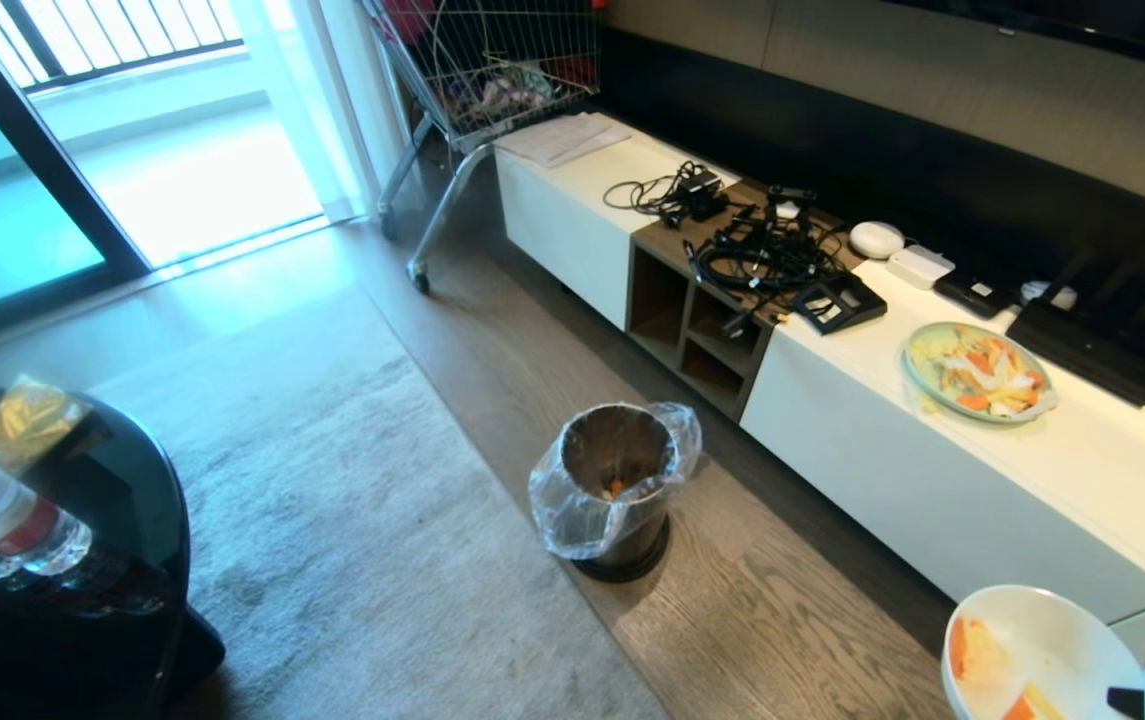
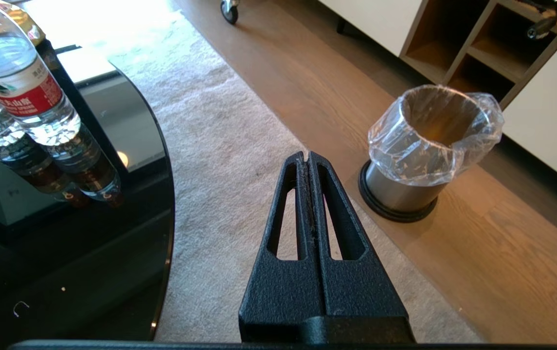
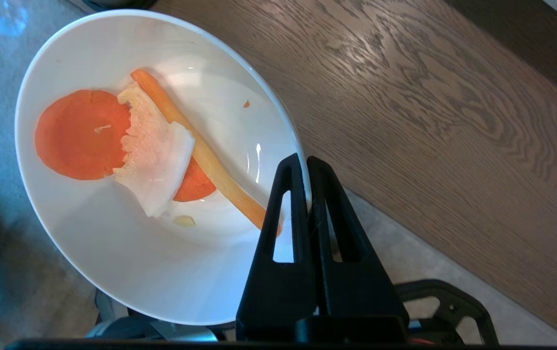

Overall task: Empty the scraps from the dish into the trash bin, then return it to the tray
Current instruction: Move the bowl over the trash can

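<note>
The dish (image 3: 127, 253), a deep cream-white bowl (image 1: 1042, 650), is held in the air over the wood floor at the lower right of the head view. My right gripper (image 3: 306, 160) is shut on its rim. Scraps (image 3: 113, 141) lie inside: carrot slices, a white peel and an orange strip. The trash bin (image 1: 617, 490), dark metal with a clear liner, stands on the floor to the left of the dish, a few bits at its bottom. It also appears ahead of my left gripper (image 2: 307, 154), which hangs shut and empty over the carpet. The tray is out of view.
A long white cabinet (image 1: 932, 480) runs along the right, bearing a pale green plate (image 1: 977, 372) of cut food, cables and small devices. A black glass table (image 1: 72, 560) with water bottles (image 2: 25, 92) sits at the left. A wire cart (image 1: 487, 70) stands at the back.
</note>
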